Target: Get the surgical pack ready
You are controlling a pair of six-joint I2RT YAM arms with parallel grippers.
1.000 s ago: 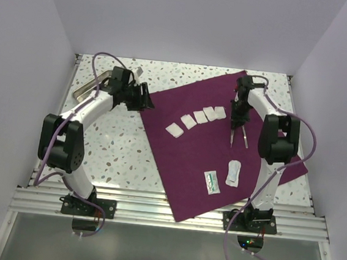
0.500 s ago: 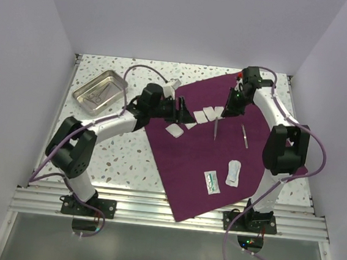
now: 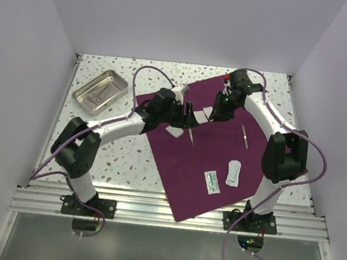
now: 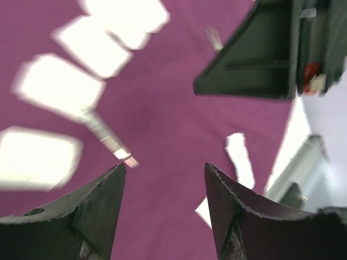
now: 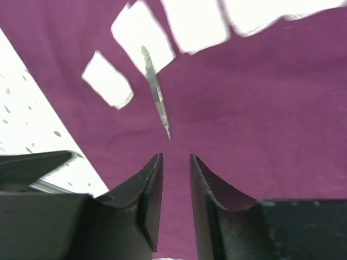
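Observation:
The surgical pack is a deep purple cloth (image 3: pixel 220 153) spread flat over the table's middle and right. On it lie white gauze squares (image 3: pixel 174 131), a thin metal instrument (image 3: pixel 191 134), a second instrument (image 3: pixel 245 137) and two white packets (image 3: pixel 233 172). My left gripper (image 3: pixel 184 114) hovers over the gauze row, open (image 4: pixel 165 168) and holding nothing. Just left of its fingers the blurred instrument (image 4: pixel 108 140) shows. My right gripper (image 3: pixel 217 113) faces it from the right. Its jaws (image 5: pixel 176 157) stand narrowly apart and empty, with the instrument (image 5: pixel 154 92) lying ahead of them across a gauze square.
A metal tray (image 3: pixel 120 80) holding instruments sits at the back left on the speckled table (image 3: pixel 116 149). The right gripper's body (image 4: pixel 260 49) fills the top right of the left wrist view. White walls close in the sides and back.
Both arms swung inward over the cloth's middle. The thin instrument that was by the right gripper has shifted left and now lies near the gauze squares.

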